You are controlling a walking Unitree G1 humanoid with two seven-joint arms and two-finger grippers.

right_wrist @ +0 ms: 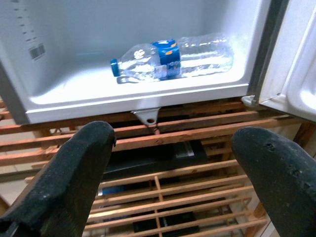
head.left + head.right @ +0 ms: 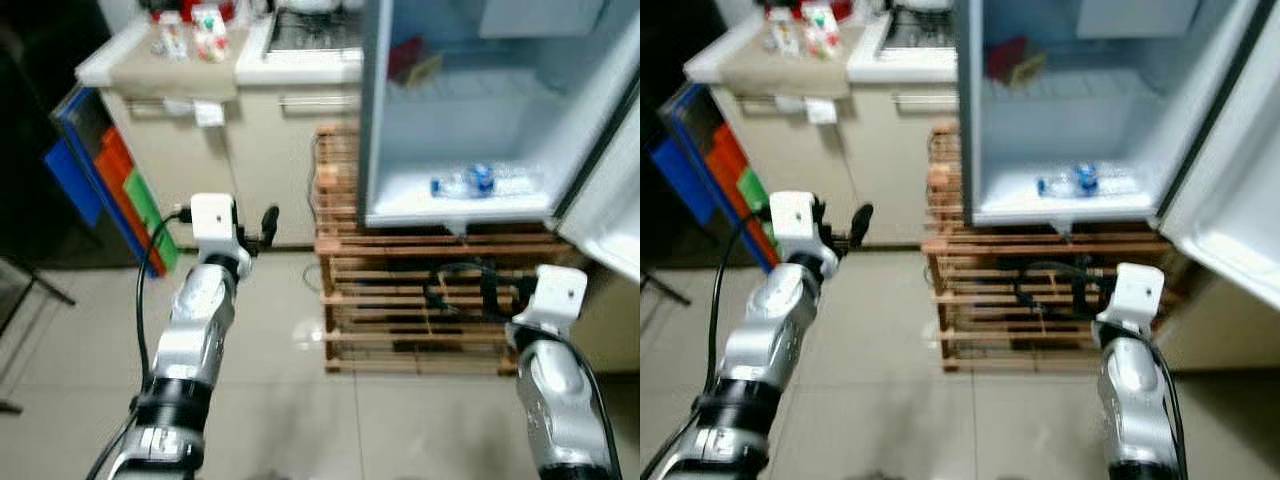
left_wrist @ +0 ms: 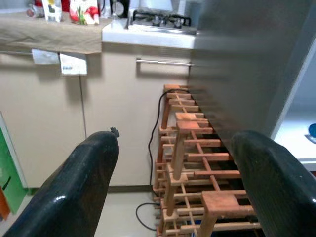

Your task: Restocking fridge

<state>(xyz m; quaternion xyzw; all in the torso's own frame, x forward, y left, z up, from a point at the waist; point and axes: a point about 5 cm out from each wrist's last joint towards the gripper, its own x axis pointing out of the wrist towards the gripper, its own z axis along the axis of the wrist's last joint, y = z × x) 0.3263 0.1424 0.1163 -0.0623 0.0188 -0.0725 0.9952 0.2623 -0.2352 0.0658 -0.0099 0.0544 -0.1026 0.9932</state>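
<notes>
Fridge (image 2: 400,120): door swung wide; stands raised on a wooden slat rack (image 2: 400,300), likely to keep it off the floor.
Water bottle (image 1: 173,57): clear, blue label and cap, lying on its side on the fridge floor, near the front lip; laid flat, it cannot topple.
Right tool (image 1: 173,163): fingers spread wide, empty, held below the fridge opening and aimed at the bottle.
Left tool (image 3: 182,187): fingers spread, empty, out to the left of the fridge, pointing at the cabinet front beside the rack.
Table (image 2: 170,75): left of the fridge, cloth-covered, carrying small cartons (image 2: 208,20), plausibly further stock.
Stage, judged: several items shelved; both tools free for the next.
</notes>
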